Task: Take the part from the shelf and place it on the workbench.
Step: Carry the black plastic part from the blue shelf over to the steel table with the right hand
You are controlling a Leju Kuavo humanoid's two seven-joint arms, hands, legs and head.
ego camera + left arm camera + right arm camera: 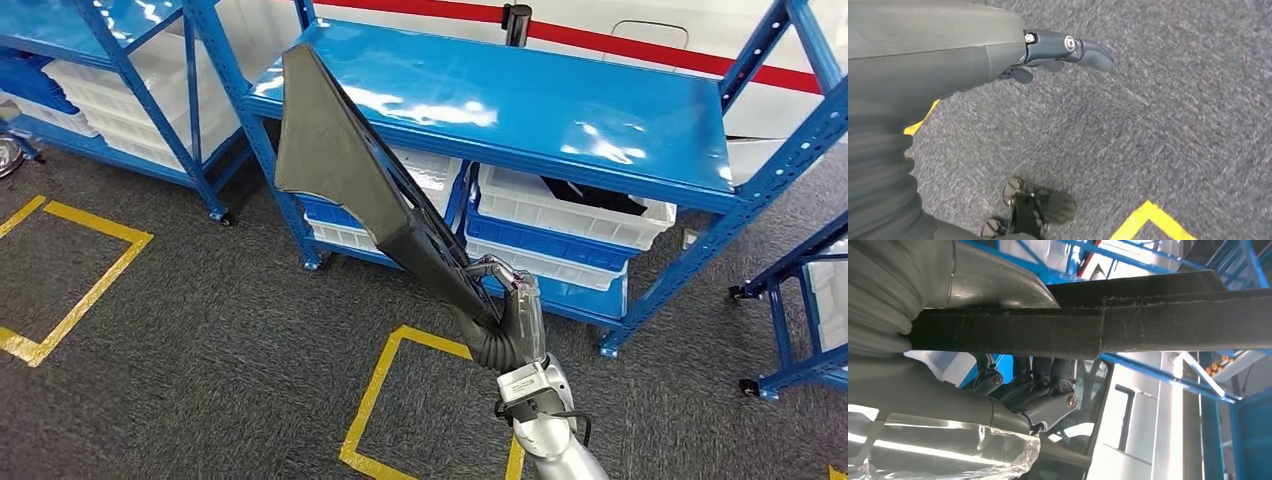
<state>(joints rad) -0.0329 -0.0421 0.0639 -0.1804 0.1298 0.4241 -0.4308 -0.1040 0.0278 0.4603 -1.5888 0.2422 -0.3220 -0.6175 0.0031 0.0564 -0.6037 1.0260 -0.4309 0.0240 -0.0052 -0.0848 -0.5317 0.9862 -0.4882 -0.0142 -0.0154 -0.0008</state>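
Head view shows the right hand (512,318), low and right of centre, gripping the narrow end of a long dark part (345,165) that slants toward the upper left, across the blue shelf (560,110). Left hand (1058,50) hangs over grey carpet (1158,125), fingers loosely extended, holding nothing.

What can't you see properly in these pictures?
- Head view: the dark part covers the front of the blue shelf and some white bins behind it.
- Right wrist view: the part hides much of the right hand.
- Left wrist view: the floor is blurred; the left hand is cut off.
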